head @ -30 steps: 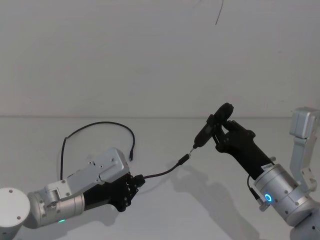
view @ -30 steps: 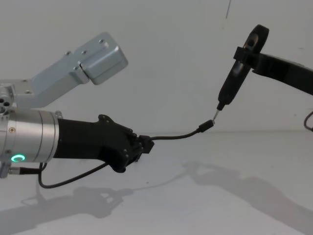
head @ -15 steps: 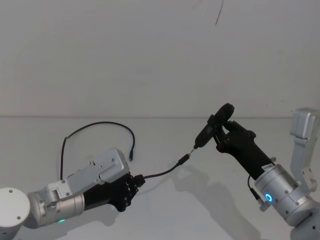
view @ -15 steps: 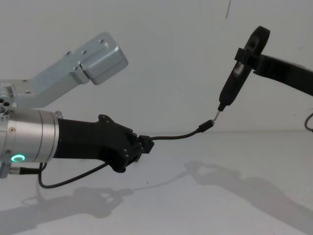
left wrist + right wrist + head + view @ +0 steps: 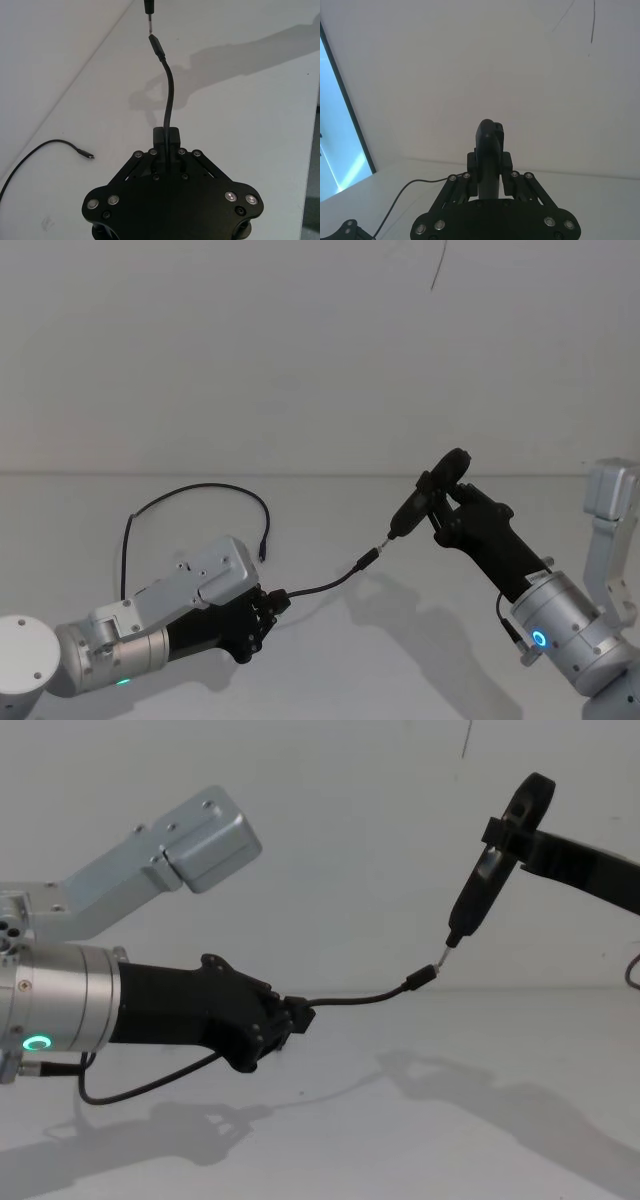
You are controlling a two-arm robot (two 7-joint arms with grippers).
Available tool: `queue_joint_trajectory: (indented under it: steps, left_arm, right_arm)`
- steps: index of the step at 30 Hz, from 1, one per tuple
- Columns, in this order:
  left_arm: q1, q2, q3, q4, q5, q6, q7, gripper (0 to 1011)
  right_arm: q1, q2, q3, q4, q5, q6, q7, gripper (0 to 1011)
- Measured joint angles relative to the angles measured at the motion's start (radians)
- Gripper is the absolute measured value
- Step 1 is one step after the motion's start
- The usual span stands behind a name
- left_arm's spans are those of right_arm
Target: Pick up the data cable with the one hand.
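Left gripper (image 5: 290,1020) fingers clamped on cable (image 5: 355,1000) near plug, free end beyond fingertips, tail on counter (image 5: 330,660). Right gripper (image 5: 438,502) fingers gripped pointed tool (image 5: 470,903), tip at plug. Judged: keep clamp firm, lift steady.

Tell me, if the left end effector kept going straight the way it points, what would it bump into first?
Probably the pointed tool held in the right end effector. The left end effector grips the cable, whose plug already sits at the tool's metal tip, though depth is hard to judge.
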Motion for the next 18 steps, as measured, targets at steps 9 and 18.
queue_joint_trajectory:
  steps: [9, 18]
  left_arm:
    - [0.0, 0.0, 0.0, 0.0, 0.0, 0.0, 0.0, 42]
    - [0.0, 0.0, 0.0, 0.0, 0.0, 0.0, 0.0, 41]
  right_arm:
    - [-0.007, 0.001, -0.002, -0.008, 0.008, 0.002, -0.002, 263]
    - [-0.012, 0.001, -0.004, -0.011, 0.013, 0.003, -0.005, 263]
